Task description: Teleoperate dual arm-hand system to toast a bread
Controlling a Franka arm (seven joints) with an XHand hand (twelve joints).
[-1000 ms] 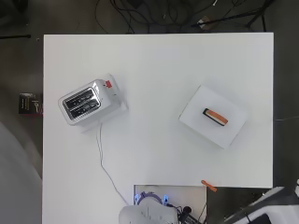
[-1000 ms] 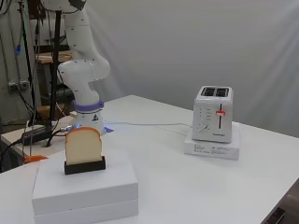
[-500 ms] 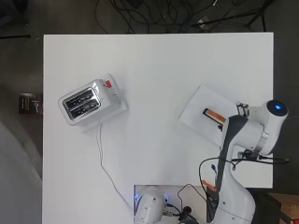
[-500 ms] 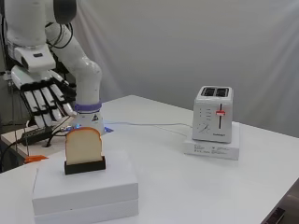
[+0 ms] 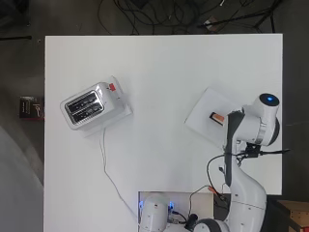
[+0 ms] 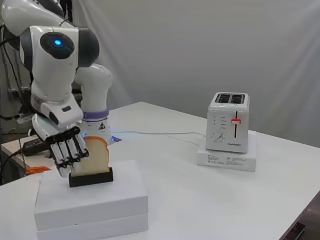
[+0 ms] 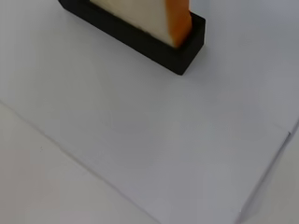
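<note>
A slice of bread point(image 6: 98, 154) stands upright in a black holder point(image 6: 91, 177) on a stack of white boxes point(image 6: 92, 202) at the near left of the side view. My hand point(image 6: 66, 148) hangs just left of the slice, fingers straight and pointing down, holding nothing. From overhead the arm covers the hand; the bread's orange crust point(image 5: 217, 117) shows on the white box point(image 5: 205, 116). The wrist view looks closely at the bread point(image 7: 161, 16) and the holder point(image 7: 140, 39). The silver toaster point(image 5: 91, 106) stands at the table's left, seen in the side view as the toaster point(image 6: 230, 127) with empty slots.
The toaster rests on a white base point(image 6: 227, 159), and its white cable point(image 5: 105, 162) runs down the table toward the arm's base. Bare table point(image 5: 164, 72) lies between the toaster and the box. The table's right edge is close to the box.
The arm has swung in over the white box, and the hand has come down from above to hang beside the bread slice. Bread and toaster have not moved.
</note>
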